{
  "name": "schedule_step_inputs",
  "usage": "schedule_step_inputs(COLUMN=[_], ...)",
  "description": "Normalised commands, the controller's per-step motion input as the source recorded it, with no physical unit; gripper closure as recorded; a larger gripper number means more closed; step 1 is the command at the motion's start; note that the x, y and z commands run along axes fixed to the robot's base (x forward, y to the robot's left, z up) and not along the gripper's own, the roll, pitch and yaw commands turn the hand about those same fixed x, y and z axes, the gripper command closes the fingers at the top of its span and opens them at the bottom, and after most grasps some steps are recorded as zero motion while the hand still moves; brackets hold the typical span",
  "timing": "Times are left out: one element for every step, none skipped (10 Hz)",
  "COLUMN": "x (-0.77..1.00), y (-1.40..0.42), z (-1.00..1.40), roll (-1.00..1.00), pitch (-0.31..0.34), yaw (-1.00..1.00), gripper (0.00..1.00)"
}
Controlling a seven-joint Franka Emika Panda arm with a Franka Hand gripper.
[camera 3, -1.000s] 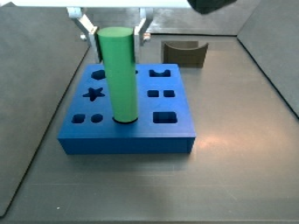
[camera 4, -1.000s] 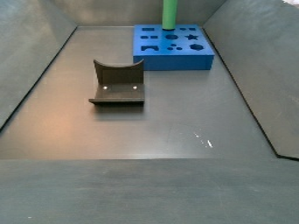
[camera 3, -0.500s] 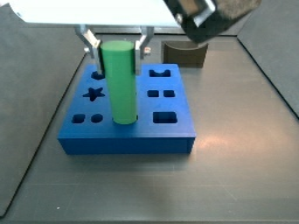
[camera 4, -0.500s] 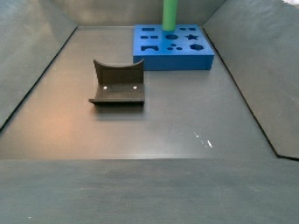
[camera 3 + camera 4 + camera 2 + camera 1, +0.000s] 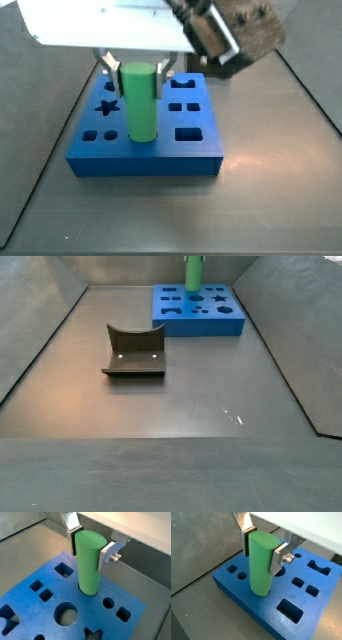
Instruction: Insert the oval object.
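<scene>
The oval object, a bright green peg [image 5: 139, 108], stands upright with its lower end in a hole near the middle of one edge of the blue block [image 5: 144, 156]. My gripper [image 5: 134, 70] is above the block, shut on the peg's top. Both wrist views show the peg [image 5: 261, 569] [image 5: 89, 572] between the silver fingers [image 5: 278, 557] [image 5: 105, 554], pads against its sides; the gripper [image 5: 262, 549] [image 5: 89, 548] straddles its top. In a side view only the peg's lower part [image 5: 194, 272] shows above the block [image 5: 201, 322]; the gripper is out of frame there.
A dark grey curved block [image 5: 134, 351] stands on the grey floor, apart from the blue block. The blue block [image 5: 244, 598] [image 5: 40, 612] has several other shaped holes, all empty. Slanted grey walls [image 5: 287, 356] enclose the floor. The arm's body [image 5: 227, 35] hangs over the far right.
The gripper has come down with the peg, which now stands lower above the blue block. The arm's body has swung into view at the upper right.
</scene>
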Motion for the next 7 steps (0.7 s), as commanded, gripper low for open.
schedule_step_inputs(x=[0.0,0.0,0.0,0.0,0.0,0.0,0.0], y=[0.0,0.0,0.0,0.0,0.0,0.0,0.0], z=[-0.29,-0.28,-0.28,-0.27,-0.26,-0.17,-0.01], roll=[0.0,0.0,0.0,0.0,0.0,0.0,-0.02], pitch=[-0.01,-0.01,-0.011,-0.011,-0.026,-0.034,-0.027], yaw=[-0.04,-0.03,-0.03,-0.03,-0.02,-0.04,0.0], gripper=[1.0,1.0,1.0,1.0,1.0,1.0,1.0])
